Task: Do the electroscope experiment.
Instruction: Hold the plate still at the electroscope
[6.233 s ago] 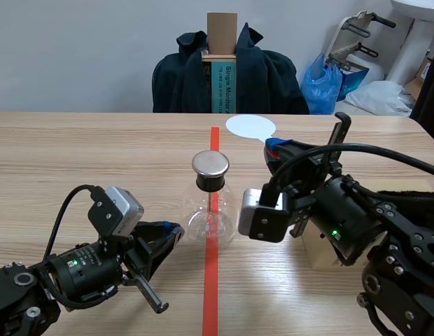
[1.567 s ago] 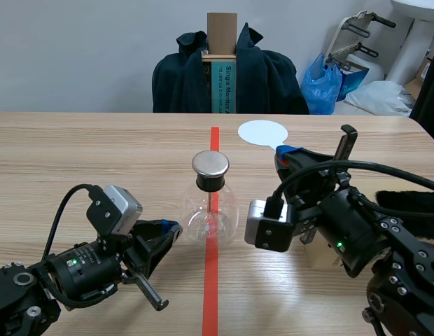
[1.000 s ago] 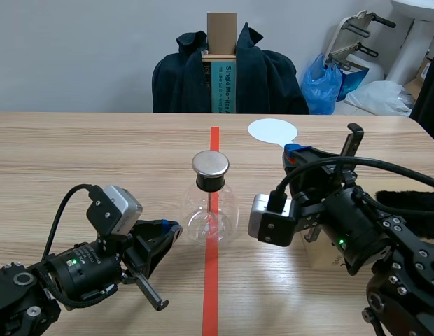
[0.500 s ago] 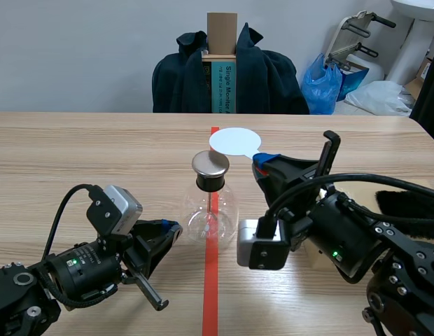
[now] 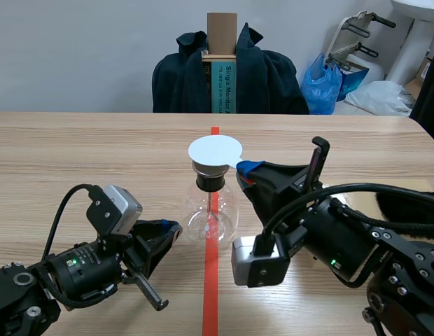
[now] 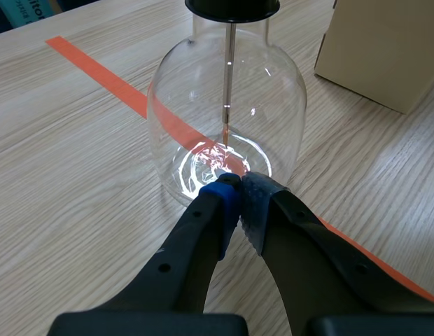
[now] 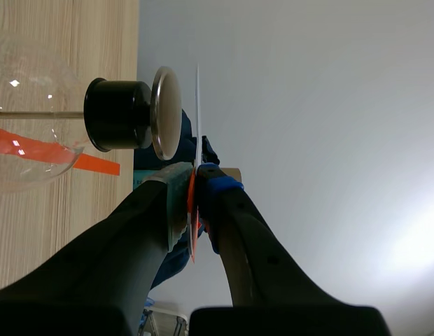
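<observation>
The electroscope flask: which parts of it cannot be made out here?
Scene view: the white disc hides most of the metal cap.
Left wrist view: the edge cuts the stopper; glare blurs the rod's end.
Right wrist view: the edge cuts off most of the glass body.

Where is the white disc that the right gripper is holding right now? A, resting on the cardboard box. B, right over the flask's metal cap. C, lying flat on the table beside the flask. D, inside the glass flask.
B: the right gripper holds the white disc over the metal cap of the flask; the right wrist view shows a thin gap between disc and cap.
</observation>
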